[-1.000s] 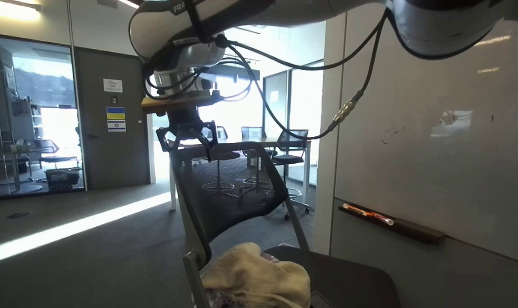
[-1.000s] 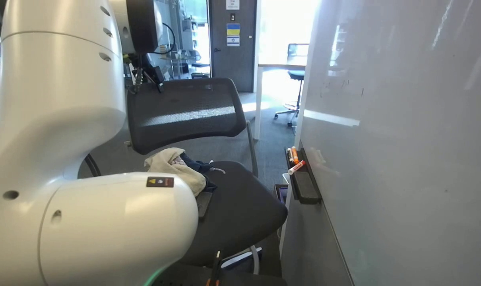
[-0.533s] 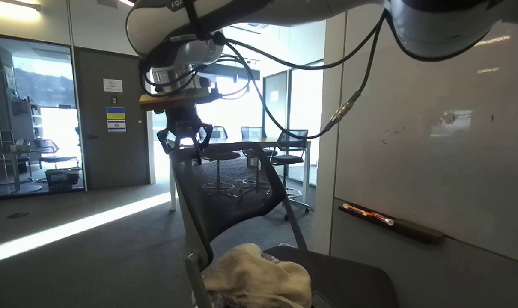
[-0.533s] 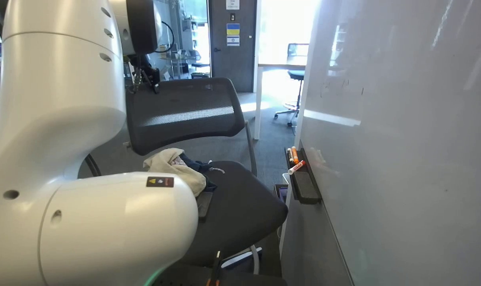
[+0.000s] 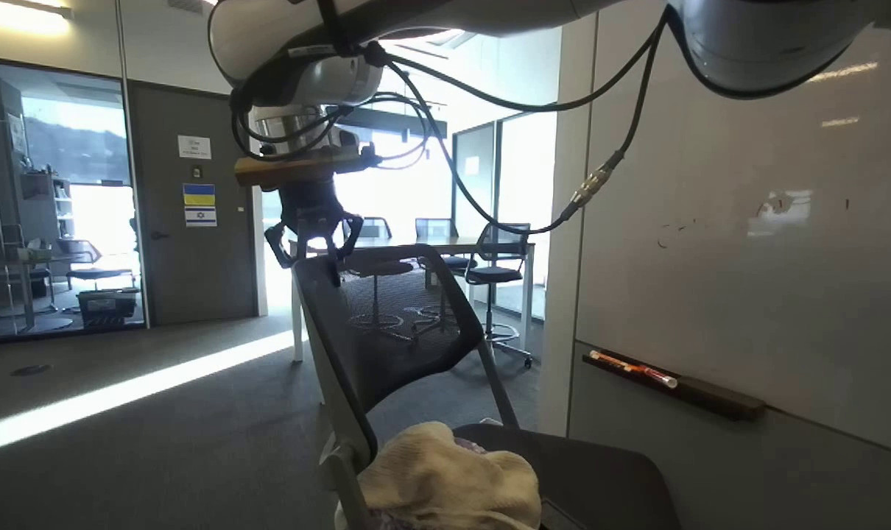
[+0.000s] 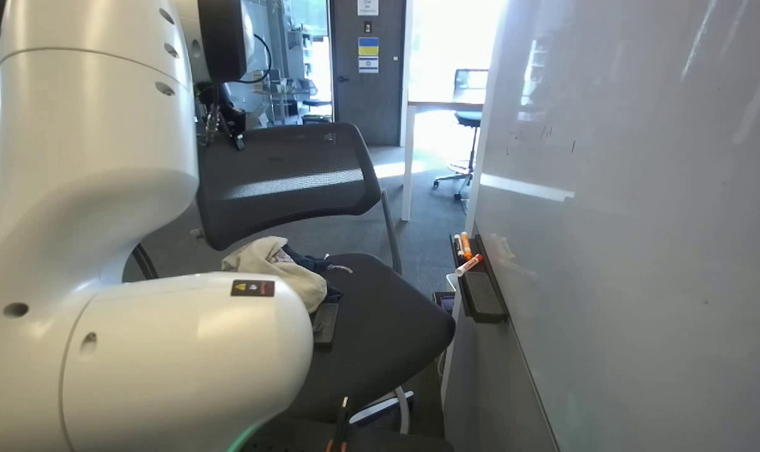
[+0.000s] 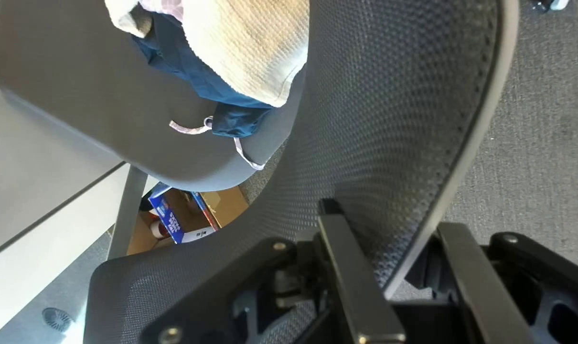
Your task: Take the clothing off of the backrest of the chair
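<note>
The clothing (image 5: 445,478), a cream knitted piece bunched with navy cloth (image 7: 193,71), lies on the seat (image 6: 386,333) of the chair in both exterior views. No cloth hangs on the backrest (image 6: 292,176), which is dark mesh with a pale rim. At its upper corner my gripper (image 5: 311,270) points down. In the wrist view the gripper (image 7: 388,217) straddles the backrest's edge, one finger on the mesh side and the other behind the rim, shut on it at a slant. The clothing is well apart from the fingers. In an exterior view the arm (image 6: 185,351) covers part of the seat.
A whiteboard (image 6: 631,188) with a marker tray (image 6: 483,295) stands beside the chair. A dark flat block (image 6: 325,325) rests on the seat by the cloth. An open cardboard box (image 7: 229,208) sits on the floor below. A table with tall chairs (image 5: 493,272) stands behind.
The fingers have drawn together on the backrest's edge. My gripper has moved slightly left in the exterior views, and the chair has shifted and turned a little with it, clothing included.
</note>
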`<control>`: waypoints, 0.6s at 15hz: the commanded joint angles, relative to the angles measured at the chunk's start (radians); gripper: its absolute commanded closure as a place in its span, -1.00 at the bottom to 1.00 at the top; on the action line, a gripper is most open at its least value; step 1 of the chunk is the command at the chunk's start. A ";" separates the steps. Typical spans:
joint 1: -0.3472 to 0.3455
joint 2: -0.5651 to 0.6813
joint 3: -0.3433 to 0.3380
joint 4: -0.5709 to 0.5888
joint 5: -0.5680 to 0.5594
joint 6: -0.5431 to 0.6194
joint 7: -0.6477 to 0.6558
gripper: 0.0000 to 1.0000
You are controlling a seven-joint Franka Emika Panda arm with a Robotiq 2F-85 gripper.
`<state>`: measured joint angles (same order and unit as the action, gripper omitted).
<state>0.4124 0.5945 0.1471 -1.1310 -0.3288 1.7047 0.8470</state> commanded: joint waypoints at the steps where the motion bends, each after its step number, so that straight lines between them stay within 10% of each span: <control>1: -0.045 -0.073 0.030 -0.109 0.051 0.019 -0.087 0.77; 9: -0.104 -0.228 0.073 -0.350 0.135 0.074 -0.220 0.77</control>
<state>0.3609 0.4697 0.2090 -1.3185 -0.2281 1.7379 0.7137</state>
